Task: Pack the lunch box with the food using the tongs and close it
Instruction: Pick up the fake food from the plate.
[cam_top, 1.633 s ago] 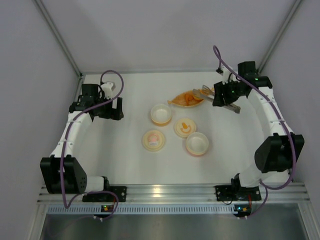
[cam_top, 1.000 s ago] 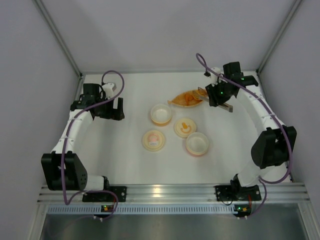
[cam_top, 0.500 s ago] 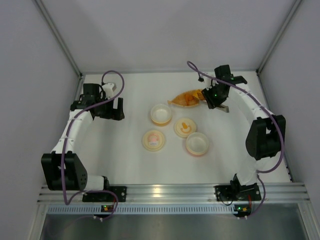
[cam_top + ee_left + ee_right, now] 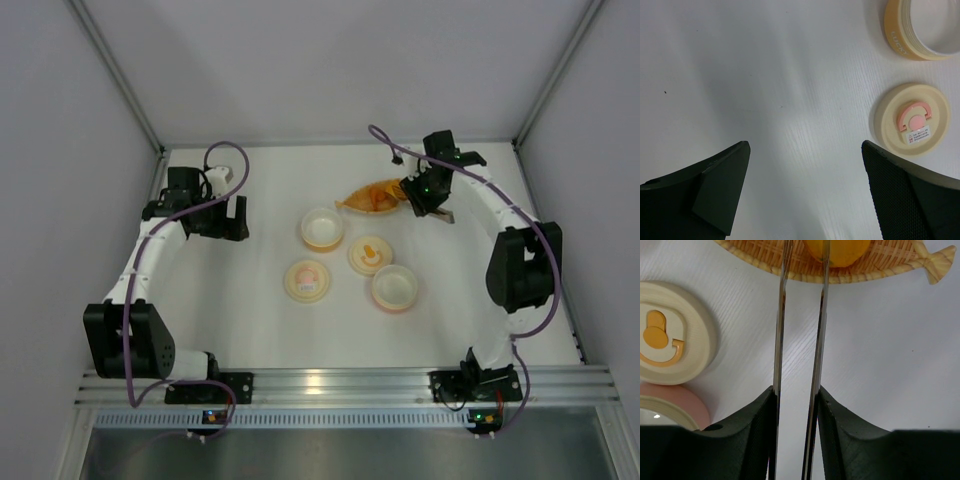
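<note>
A white table (image 4: 250, 320) is sitting inside a pale grey enclosure.
Plain walls (image 4: 300, 70) are rising behind and beside the table, slanted metal struts (image 4: 115, 75) are meeting its far corners, a ribbed aluminium rail (image 4: 330, 384) is running along its near edge, and soft light is glancing off its top.

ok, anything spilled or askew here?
Nothing stands out. Orange bowl and pink bowl sit upright, pink-tab lid and orange-tab lid lie flat, the food is inside the woven dish, and the tongs sit straight in the right gripper.
</note>
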Controlling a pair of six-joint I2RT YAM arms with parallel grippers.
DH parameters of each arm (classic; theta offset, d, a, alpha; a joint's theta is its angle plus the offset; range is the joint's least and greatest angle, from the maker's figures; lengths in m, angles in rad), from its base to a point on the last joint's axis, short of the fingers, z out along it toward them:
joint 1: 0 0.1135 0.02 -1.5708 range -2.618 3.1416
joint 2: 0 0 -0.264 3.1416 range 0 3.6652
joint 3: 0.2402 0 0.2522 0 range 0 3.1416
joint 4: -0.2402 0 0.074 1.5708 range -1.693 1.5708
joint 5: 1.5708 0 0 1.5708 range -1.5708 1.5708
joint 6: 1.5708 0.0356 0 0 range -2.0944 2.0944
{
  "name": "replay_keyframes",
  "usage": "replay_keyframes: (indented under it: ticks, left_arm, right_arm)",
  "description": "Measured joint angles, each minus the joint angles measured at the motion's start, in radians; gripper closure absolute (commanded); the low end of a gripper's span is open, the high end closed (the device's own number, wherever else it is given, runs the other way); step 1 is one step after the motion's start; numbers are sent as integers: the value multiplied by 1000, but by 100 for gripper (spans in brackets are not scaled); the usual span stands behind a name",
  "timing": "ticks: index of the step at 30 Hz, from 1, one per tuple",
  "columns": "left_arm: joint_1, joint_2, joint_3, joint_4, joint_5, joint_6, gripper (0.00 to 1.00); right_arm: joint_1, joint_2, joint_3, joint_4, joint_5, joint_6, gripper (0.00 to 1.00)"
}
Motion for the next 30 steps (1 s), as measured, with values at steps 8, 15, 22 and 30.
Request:
replay_keyframes:
  ticks: [8,15,22,30]
  left_arm:
    - [0,2,0,0,-3,1,2]
    - [0,7,0,0,-9,2,2]
    - [0,7,0,0,-13,2,2]
    - [0,7,0,0,-14,2,2]
  right_arm:
    - [6,20,6,13,19,-14,76]
    - [8,22,6,13,28,-27,94]
    - [9,21,26,8,39,-42,100]
    - [9,-14,67,1,43,-59,100]
